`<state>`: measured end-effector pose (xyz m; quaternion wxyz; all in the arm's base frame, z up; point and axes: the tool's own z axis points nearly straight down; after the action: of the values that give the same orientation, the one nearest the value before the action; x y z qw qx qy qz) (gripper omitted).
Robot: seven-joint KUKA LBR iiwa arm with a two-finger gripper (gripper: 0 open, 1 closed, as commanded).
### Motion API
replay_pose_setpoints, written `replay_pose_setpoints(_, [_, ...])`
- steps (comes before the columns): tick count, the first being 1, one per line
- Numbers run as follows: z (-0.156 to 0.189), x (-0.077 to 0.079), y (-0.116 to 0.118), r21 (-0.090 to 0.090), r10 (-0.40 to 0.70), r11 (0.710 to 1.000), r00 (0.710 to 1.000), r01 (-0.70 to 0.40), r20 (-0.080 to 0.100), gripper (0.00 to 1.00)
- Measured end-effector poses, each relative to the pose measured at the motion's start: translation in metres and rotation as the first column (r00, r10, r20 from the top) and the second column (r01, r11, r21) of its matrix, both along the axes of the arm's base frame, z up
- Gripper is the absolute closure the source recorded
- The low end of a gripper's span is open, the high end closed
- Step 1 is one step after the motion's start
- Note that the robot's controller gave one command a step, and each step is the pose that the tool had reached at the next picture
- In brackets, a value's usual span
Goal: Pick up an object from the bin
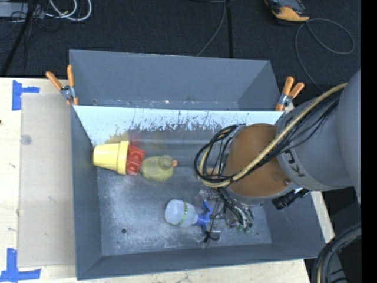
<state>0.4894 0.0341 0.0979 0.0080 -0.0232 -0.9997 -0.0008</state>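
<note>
My gripper (217,220) is low in the bin's front right part, below the orange wrist cover. Right beside it on the left lies a small pale bluish-white bulb-shaped thing (177,212) with a green collar and a blue end that points at the gripper. The blue end reaches the gripper, and whether it is gripped is hidden. Further left and back lies an olive-yellow duck-shaped toy (158,168). Next to that toy is a yellow cup-shaped piece with a red end (115,157), lying on its side.
The arm and its looped black cables cover the bin's right side up to the back wall. The yellow cup and the duck toy lie close to the back wall's foot on the left.
</note>
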Motion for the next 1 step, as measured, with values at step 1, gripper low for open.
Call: replay_pose_setpoints(1, [0.0187,0.0124,0.0051,-0.001,-0.1,0.995,0.995,0.1,0.015,0.0])
